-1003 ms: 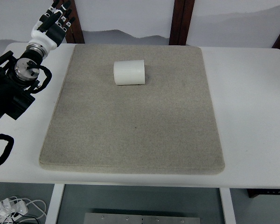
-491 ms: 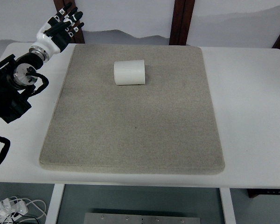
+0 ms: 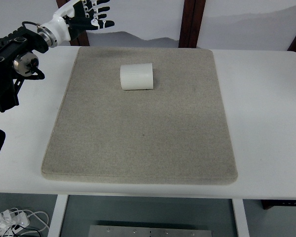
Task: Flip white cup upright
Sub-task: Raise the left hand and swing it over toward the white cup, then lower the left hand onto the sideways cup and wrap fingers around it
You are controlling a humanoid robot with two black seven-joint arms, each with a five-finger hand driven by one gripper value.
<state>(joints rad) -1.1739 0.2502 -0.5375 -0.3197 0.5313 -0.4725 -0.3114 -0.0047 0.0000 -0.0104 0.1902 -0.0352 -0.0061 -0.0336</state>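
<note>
A white ribbed cup (image 3: pixel 136 76) lies on its side on the grey mat (image 3: pixel 143 128), in the mat's far middle part. My left hand (image 3: pixel 91 15) hangs above the table's far left corner, up and to the left of the cup, well apart from it. Its fingers (image 3: pixel 99 11) are spread and hold nothing. The black left arm (image 3: pixel 12 54) comes in from the left edge. No right arm shows.
The mat covers most of the white table (image 3: pixel 266 108). Dark wooden posts (image 3: pixel 190 22) stand behind the table's far edge. Cables (image 3: pixel 10 219) lie on the floor at the lower left.
The left hand has swung to the right along the far edge, toward the cup. The cup has stayed put.
</note>
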